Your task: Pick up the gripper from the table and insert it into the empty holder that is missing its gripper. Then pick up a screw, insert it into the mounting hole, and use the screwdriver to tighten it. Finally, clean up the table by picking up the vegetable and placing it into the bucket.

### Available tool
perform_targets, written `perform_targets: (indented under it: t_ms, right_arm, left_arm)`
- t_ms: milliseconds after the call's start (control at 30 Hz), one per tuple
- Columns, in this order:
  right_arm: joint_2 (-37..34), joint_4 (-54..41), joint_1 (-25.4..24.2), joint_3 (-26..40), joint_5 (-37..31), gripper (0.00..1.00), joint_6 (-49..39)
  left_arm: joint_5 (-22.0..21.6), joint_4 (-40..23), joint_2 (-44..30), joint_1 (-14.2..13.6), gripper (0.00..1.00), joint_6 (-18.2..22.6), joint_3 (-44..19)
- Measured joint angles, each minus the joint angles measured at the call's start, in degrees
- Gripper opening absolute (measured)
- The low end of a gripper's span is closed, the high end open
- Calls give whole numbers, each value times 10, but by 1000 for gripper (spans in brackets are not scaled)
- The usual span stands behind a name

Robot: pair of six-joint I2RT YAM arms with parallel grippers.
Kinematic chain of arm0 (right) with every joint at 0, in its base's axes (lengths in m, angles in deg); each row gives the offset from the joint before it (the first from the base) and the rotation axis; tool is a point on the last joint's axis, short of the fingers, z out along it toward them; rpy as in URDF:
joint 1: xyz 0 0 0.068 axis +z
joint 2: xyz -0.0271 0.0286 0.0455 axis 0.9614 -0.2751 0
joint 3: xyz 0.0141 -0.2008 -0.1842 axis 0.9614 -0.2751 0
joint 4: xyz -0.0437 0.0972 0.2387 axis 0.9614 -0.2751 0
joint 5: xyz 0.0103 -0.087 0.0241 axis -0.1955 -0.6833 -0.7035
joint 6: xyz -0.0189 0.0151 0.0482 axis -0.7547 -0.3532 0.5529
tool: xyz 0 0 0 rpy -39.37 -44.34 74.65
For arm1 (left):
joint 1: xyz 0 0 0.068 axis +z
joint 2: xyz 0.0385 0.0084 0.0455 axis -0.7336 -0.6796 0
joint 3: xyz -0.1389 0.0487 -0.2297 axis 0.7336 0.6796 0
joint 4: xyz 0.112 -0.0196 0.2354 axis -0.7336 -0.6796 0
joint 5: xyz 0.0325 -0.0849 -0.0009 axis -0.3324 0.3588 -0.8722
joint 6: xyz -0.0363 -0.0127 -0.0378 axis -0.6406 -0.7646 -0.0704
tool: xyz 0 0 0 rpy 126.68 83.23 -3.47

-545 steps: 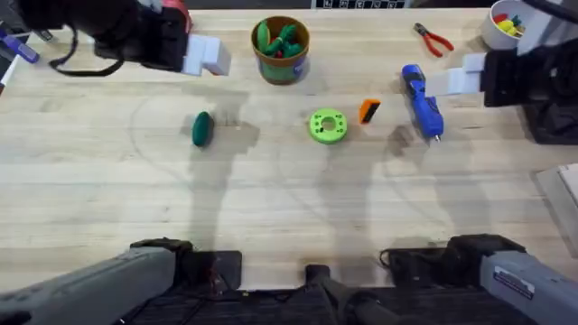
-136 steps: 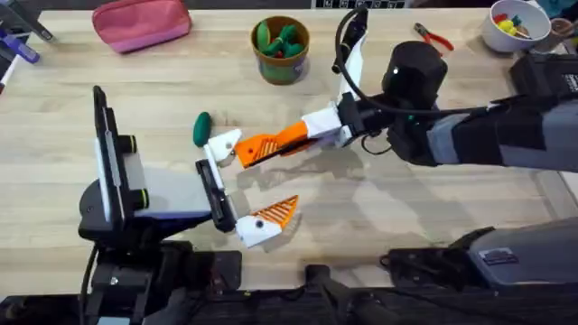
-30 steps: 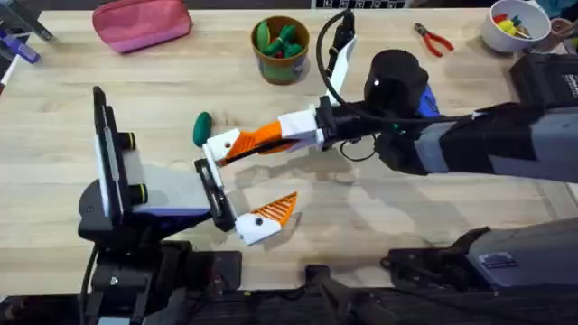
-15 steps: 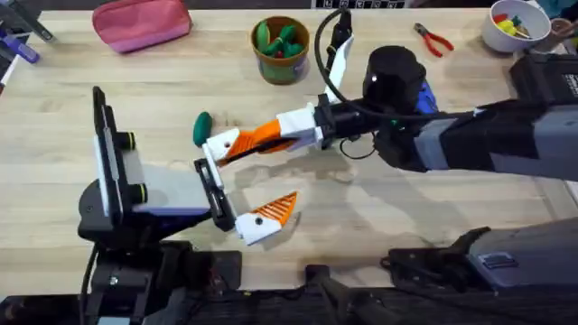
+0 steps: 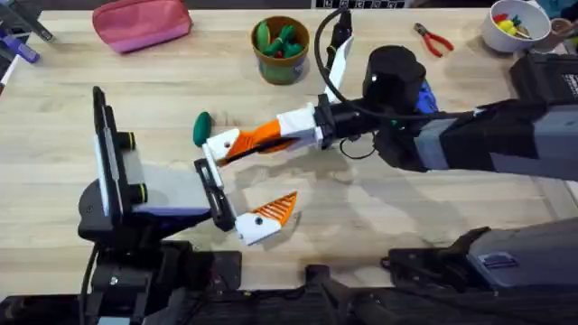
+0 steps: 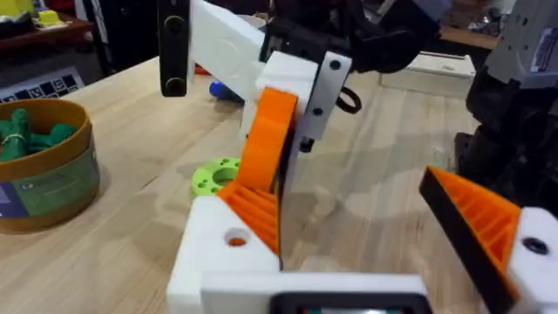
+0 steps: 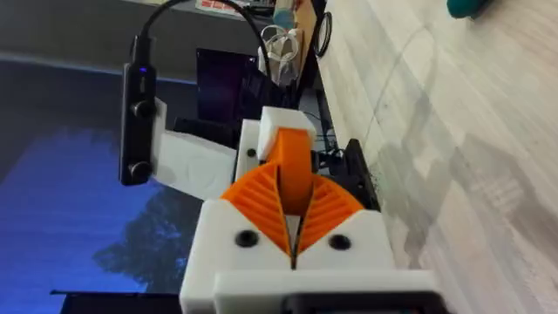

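Note:
The small orange gripper (image 5: pixel 268 136) is pinched in my right gripper (image 5: pixel 248 144), which reaches across from the right and is shut on it. The piece is pressed against the plain white holder (image 5: pixel 219 144), the far finger of my left gripper (image 5: pixel 257 176). That gripper stands wide open, and its near finger carries an orange tip. In the left wrist view the gripper (image 6: pixel 266 148) sits against the holder (image 6: pixel 218 253). The right wrist view shows ribbed pads clamped on the gripper (image 7: pixel 292 166). The dark green vegetable (image 5: pixel 201 128) lies just behind the holder. The bucket (image 5: pixel 281 56) stands at the back. The blue screwdriver (image 5: pixel 426 96) is mostly hidden behind my right arm.
A pink pouch (image 5: pixel 140 23) lies at the back left. Red-handled pliers (image 5: pixel 433 39) and a white bowl (image 5: pixel 506 25) are at the back right. A bright green disc (image 6: pixel 214 179) lies under the right arm in the left wrist view.
Since the earliest frame both arms have come to the table's middle, and the orange gripper has gone from the table into my right gripper. Over the last second nothing has visibly moved.

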Motion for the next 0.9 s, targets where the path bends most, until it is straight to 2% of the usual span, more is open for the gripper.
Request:
perform_targets:
  t_ms: [300, 333, 533, 567, 900]
  right_arm:
    - [0, 0, 0, 0, 0, 5, 0]
    - [0, -1, 0, 0, 0, 72, 1]
    - [-1, -13, 2, 0, -4, 922, -1]
    - [-1, -13, 2, 0, -4, 972, -2]
    - [-1, -13, 0, 0, -5, 991, -2]
  left_arm:
    - [0, 0, 0, 0, 987, 0, 0]
    - [0, 0, 0, 0, 986, 0, 0]
    - [2, 0, 0, -1, 986, 13, 0]
    - [2, 0, 0, -1, 986, 14, 0]
    - [2, 0, 0, -1, 986, 17, 0]
